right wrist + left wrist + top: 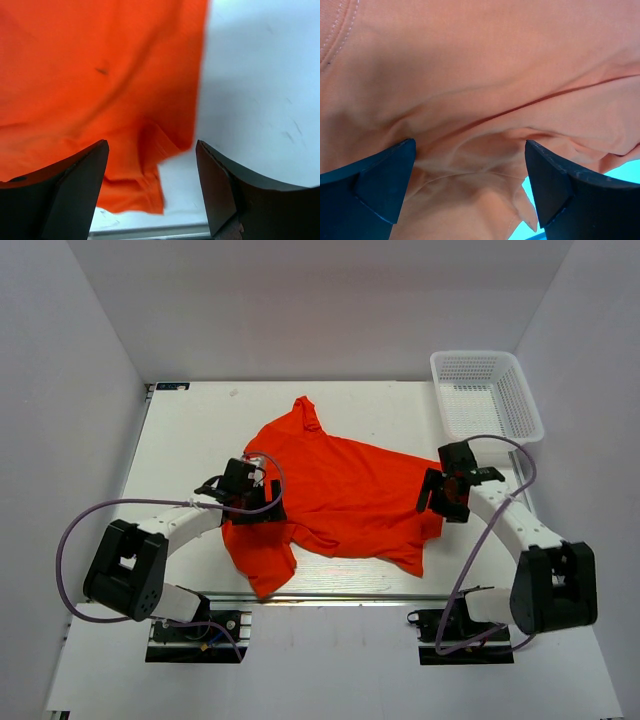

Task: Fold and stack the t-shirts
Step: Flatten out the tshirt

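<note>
One orange-red t-shirt (340,495) lies spread and wrinkled across the middle of the white table, collar toward the left. My left gripper (262,508) is open, low over the shirt's left side; its view fills with creased fabric (480,90) between the two fingers (380,185). My right gripper (435,502) is open above the shirt's right edge; its view shows the shirt's edge and a folded corner (145,175) between the fingers (220,185). Neither gripper holds cloth.
A white mesh basket (490,400) stands at the back right corner. White walls close in the left, back and right. The table's front edge with a metal rail (330,595) runs just below the shirt's near edge.
</note>
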`<move>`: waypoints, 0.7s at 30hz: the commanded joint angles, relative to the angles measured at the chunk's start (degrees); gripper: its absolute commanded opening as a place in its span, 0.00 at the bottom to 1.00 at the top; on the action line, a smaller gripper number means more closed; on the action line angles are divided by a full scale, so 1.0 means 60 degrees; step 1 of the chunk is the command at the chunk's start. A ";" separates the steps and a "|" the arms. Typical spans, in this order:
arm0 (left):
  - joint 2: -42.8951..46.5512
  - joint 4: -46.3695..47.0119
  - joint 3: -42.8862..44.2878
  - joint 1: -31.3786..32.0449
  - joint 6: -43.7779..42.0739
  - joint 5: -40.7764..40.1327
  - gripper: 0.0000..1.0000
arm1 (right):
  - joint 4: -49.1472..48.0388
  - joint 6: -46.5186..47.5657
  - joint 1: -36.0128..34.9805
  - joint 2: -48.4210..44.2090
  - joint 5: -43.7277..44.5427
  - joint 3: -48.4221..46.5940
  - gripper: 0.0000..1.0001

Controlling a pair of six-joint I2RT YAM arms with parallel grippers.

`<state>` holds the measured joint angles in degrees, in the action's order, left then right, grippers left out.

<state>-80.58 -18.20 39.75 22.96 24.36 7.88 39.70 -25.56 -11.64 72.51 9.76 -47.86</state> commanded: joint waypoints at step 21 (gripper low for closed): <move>-0.1757 -0.0013 0.4331 -0.0047 -0.1085 -0.1137 1.00 | -0.2984 0.1489 -0.0037 0.8403 -0.1141 -0.6543 0.82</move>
<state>-88.23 -18.11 61.41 22.96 19.77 3.55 23.62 -20.32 -11.97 114.59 6.59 -79.05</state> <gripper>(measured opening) 0.996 0.812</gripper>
